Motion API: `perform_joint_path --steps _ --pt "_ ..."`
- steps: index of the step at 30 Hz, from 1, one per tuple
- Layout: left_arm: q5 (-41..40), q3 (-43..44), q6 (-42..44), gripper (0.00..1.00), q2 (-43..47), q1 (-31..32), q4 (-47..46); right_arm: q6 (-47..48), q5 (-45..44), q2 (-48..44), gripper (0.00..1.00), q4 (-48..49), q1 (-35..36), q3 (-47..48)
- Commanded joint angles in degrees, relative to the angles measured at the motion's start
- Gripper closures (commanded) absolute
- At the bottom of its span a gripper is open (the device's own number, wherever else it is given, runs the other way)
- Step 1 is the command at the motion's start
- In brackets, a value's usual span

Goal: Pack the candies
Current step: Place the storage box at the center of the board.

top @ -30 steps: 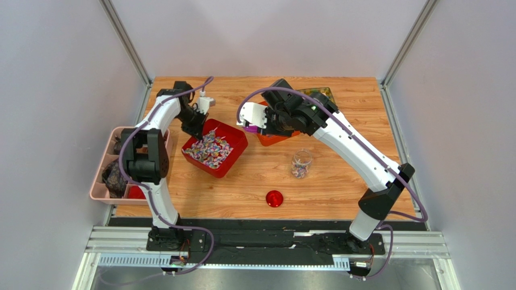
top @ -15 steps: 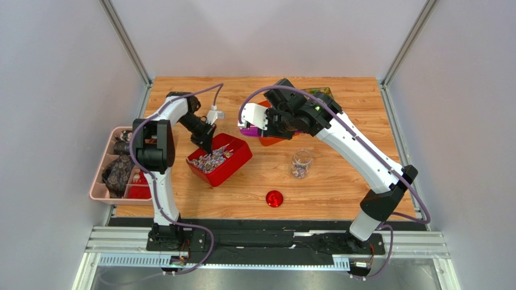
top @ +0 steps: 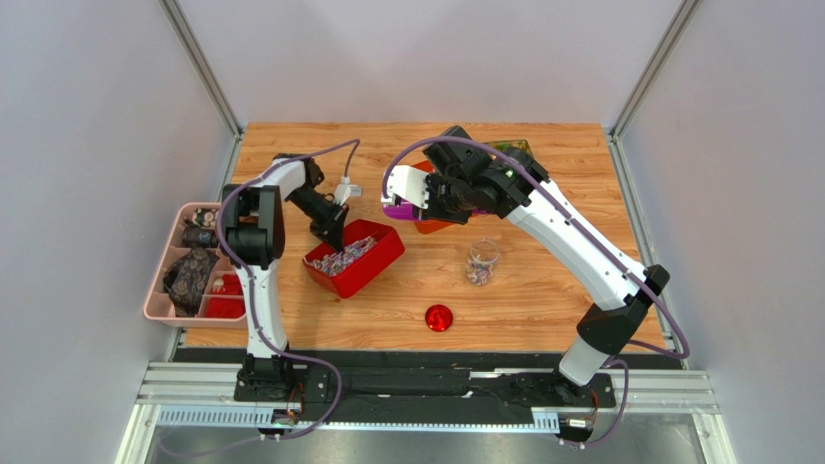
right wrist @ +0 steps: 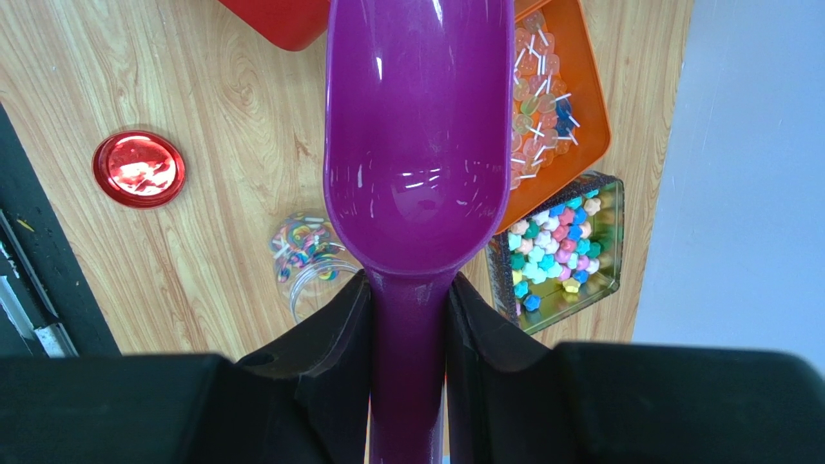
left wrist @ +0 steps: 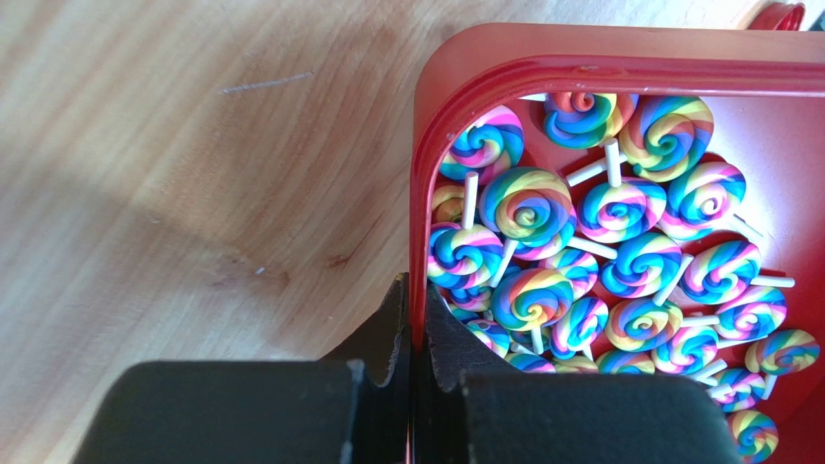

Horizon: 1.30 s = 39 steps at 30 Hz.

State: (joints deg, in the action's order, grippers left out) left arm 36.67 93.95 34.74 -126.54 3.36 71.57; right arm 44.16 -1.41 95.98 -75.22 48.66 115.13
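Observation:
The candies here are rainbow swirl lollipops (left wrist: pixel 620 261) piled in a red bin (top: pixel 373 259). My left gripper (top: pixel 329 235) is shut on the bin's back left rim (left wrist: pixel 581 68), one finger inside and one outside. My right gripper (top: pixel 441 198) is shut on the handle of an empty purple scoop (top: pixel 399 209), held above the table between the red bin and the orange tray. A small clear jar (top: pixel 481 261) holding a few candies stands open to the right, also in the right wrist view (right wrist: pixel 308 266).
A round red lid (top: pixel 439 317) lies near the front, also in the right wrist view (right wrist: pixel 138 168). An orange tray (right wrist: pixel 581 106) of small sweets and a tin (right wrist: pixel 566 251) of star candies sit at the back. A pink organiser tray (top: pixel 155 290) hangs off the left edge.
My left gripper has swung right and nearer, pulling the red bin with it. The right arm and scoop barely moved.

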Motion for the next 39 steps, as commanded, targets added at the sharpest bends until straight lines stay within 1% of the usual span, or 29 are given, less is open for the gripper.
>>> perform_joint_path --steps 1,2,3,4,6,10,13,15,17,21,27,30,33,34,36,37,38,39 --pt "1.6 2.1 -3.4 1.0 4.8 0.2 1.1 -0.8 0.6 -2.7 1.0 1.2 -0.3 0.6" --pt "0.1 1.6 -4.7 1.0 6.8 0.2 -0.7 -0.8 0.5 -2.7 1.0 1.5 -0.2 0.4" --pt "-3.8 1.0 -6.3 1.0 7.9 0.2 -4.8 -0.9 0.5 -2.8 1.0 1.7 -0.2 0.3" --pt "-6.4 -0.2 -9.1 1.0 8.9 0.3 -7.0 -0.9 0.6 -2.9 1.0 1.8 -0.2 0.1" --pt "-11.8 -1.3 -11.4 1.0 12.1 0.4 -13.1 -1.3 0.5 -3.3 1.0 3.1 -0.2 -0.5" --pt "-19.5 -4.1 -17.2 1.0 15.4 0.4 -21.9 -2.1 0.1 -3.3 1.0 5.3 -0.1 -1.7" --pt "-26.4 -6.1 -20.5 1.0 14.8 0.9 -27.4 -2.6 -0.8 -3.1 1.0 7.9 -0.1 -3.3" --pt "-30.7 -6.7 -21.2 1.0 13.5 1.7 -29.4 -2.9 -1.0 -3.3 1.0 9.4 -0.1 -4.3" --pt "-34.1 -6.5 -21.0 1.0 10.7 2.3 -29.3 -3.3 -1.5 -3.3 1.0 11.6 0.2 -6.0" --pt "-36.5 -7.3 -21.0 1.0 7.4 3.6 -30.0 -3.9 -3.2 -3.3 1.0 14.1 1.0 -7.8" --pt "-34.8 -8.3 -21.0 1.0 9.8 3.6 -30.7 -4.8 -3.2 -3.2 1.0 16.2 1.5 -9.6" --pt "-34.3 -8.1 -20.9 0.88 12.5 3.6 -30.1 -5.0 -3.2 -3.4 1.0 16.9 1.5 -10.4" --pt "-32.9 -7.1 -20.7 0.81 16.1 3.5 -28.9 -5.3 -3.2 -3.8 1.0 17.8 1.5 -11.1" --pt "-32.5 -6.7 -20.8 0.74 17.5 3.5 -28.5 -5.7 -3.3 -3.9 1.0 18.3 1.5 -11.6" --pt "-30.6 -5.3 -20.7 0.67 19.1 3.5 -27.4 -5.9 -3.5 -4.3 1.0 19.1 1.5 -12.1" --pt "-29.9 -4.7 -20.9 0.6 20.5 3.5 -26.9 -6.1 -3.5 -4.5 1.0 19.7 1.5 -12.9" --pt "-28.6 -4.1 -20.9 0.56 21.2 3.5 -26.1 -6.2 -3.7 -4.7 1.0 20.5 1.5 -13.4" --pt "-27.9 -3.0 -20.9 0.49 22.3 3.5 -25.6 -6.3 -3.7 -4.8 1.0 20.8 1.5 -13.8"
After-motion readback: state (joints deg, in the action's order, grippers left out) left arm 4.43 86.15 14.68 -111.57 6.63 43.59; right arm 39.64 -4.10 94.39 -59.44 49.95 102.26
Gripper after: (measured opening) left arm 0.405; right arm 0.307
